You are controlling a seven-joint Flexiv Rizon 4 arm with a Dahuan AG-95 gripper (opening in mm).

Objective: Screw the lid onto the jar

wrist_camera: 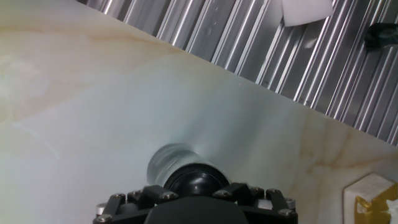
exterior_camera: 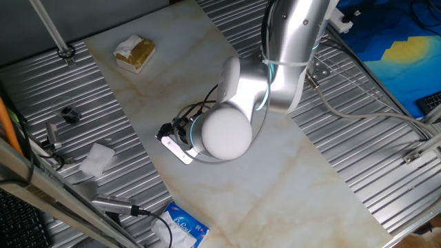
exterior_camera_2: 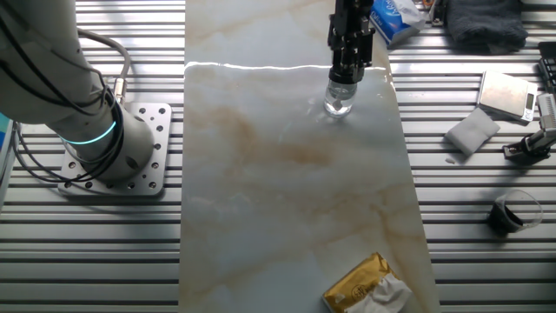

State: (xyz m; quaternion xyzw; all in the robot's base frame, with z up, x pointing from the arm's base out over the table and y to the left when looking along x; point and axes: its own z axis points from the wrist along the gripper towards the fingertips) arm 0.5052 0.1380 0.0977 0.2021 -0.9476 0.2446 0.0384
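Jar (exterior_camera_2: pixel 339 103) upright on marble slab (exterior_camera_2: pixel 287 191), near far edge, black lid (wrist_camera: pixel 198 182) seated on top. Gripper (exterior_camera_2: pixel 347 73) directly above, fingers pinching lid. Tissue wad (exterior_camera_2: pixel 472 132) well apart on ribbed metal.

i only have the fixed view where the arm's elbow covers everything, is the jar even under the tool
Observer: Yes. In the other fixed view the tool stands straight above the jar, meeting its top.
Operator: jar upright?
Observer: Upright on the marble slab, near its edge.
Operator: lid on it?
Observer: The hand view shows the black lid over the jar's top; whether the tool is clamped on it I cannot tell.
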